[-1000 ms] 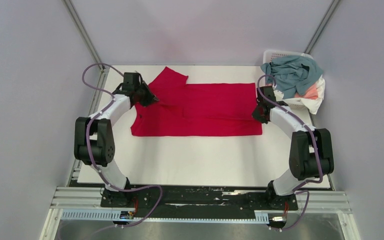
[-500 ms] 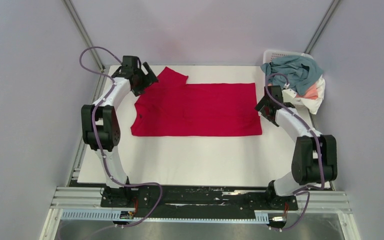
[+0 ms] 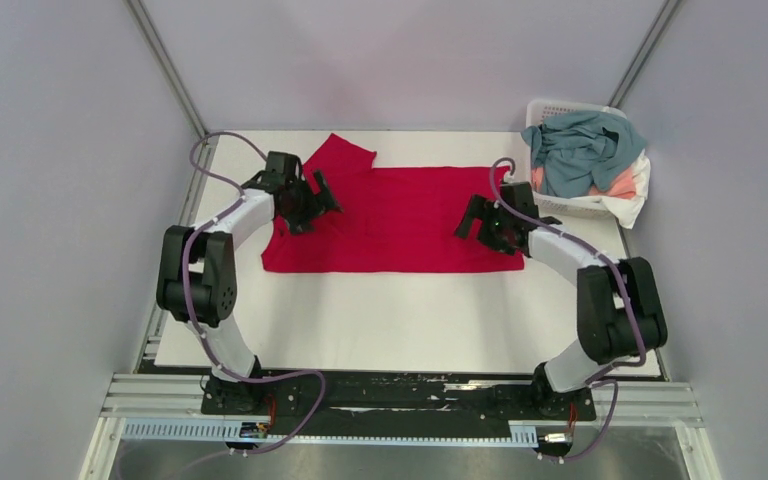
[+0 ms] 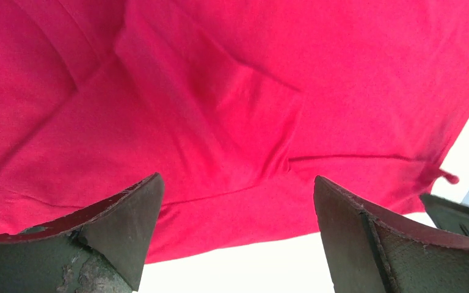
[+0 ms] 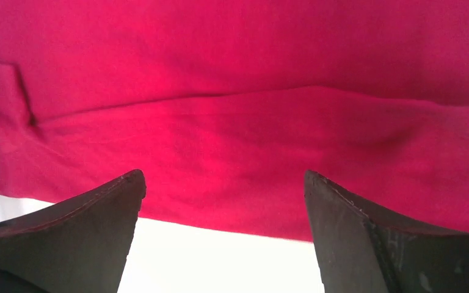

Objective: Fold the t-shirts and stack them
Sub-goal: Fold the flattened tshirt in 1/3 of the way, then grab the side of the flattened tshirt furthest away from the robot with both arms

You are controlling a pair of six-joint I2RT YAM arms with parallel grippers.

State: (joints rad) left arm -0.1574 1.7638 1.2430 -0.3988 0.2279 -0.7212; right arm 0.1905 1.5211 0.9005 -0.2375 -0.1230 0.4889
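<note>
A bright red t-shirt (image 3: 400,215) lies flat on the white table (image 3: 410,320), folded lengthwise, with one sleeve (image 3: 340,152) sticking out at the far left. My left gripper (image 3: 322,197) hovers open over the shirt's left end. In the left wrist view it (image 4: 237,179) has only red cloth (image 4: 250,91) and white tabletop between its fingers. Over the shirt's right end my right gripper (image 3: 472,220) is open too, and the right wrist view shows it (image 5: 223,174) empty above the red hem (image 5: 238,201). More t-shirts, teal-grey (image 3: 580,150), salmon-pink (image 3: 617,185) and white (image 3: 634,203), are heaped at the back right.
A white lattice basket (image 3: 550,108) at the far right corner holds the heaped shirts. Metal frame posts (image 3: 165,65) rise at both back corners, and grey walls close in the sides. White tabletop shows in front of the red shirt.
Both grippers opened and let go of the red shirt. The left swung out to the far left corner and came back over the shirt; the right moved left over the shirt's right end.
</note>
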